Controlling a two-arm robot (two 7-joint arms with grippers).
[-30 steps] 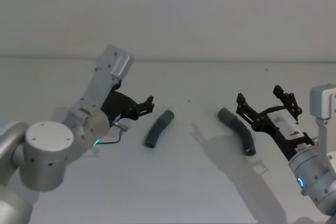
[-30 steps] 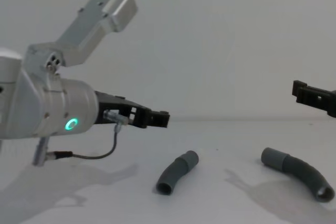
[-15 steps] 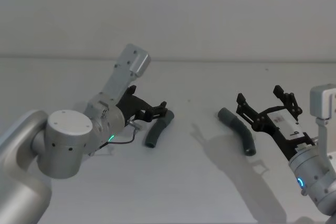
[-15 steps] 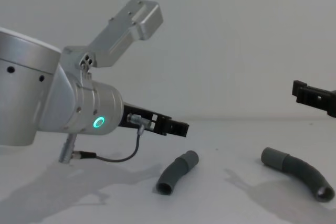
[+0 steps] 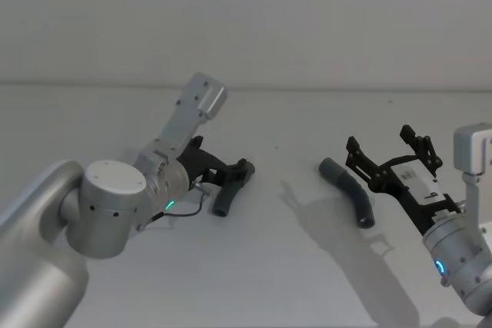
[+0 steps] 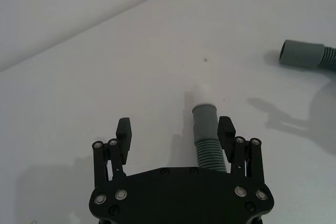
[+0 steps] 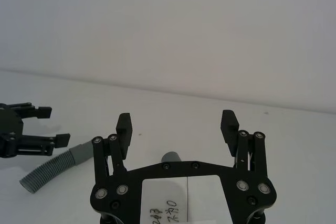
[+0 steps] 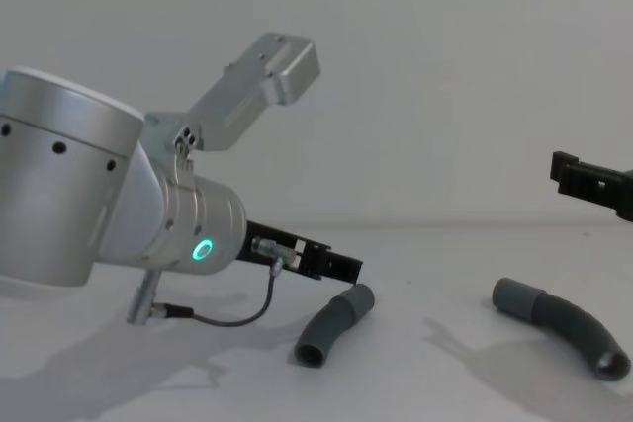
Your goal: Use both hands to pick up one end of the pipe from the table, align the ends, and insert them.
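While our black left gripper (image 6: pixel 175 127) straddled the shorter ribbed grey pipe (image 6: pixel 208 137), wide-fingered to clamp it, our right gripper (image 7: pixel 176 123) hovered, equally wide.

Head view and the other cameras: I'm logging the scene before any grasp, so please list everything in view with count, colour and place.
shorter pipe piece: one, dark grey, lying on the table left of centre, its collar end between the left claw's fingers.
longer pipe piece: one, dark grey, lying on the table right of centre, apart from the shorter one.
table: one, white-grey, under both pieces.
wall: one, pale grey, behind the table.
cable: one, dark, looping under the left wrist.
left claw: one, black, open, low at the table around the shorter piece's end, on a silver arm with a green ring.
right claw: one, black, open, raised above the table by the longer piece.
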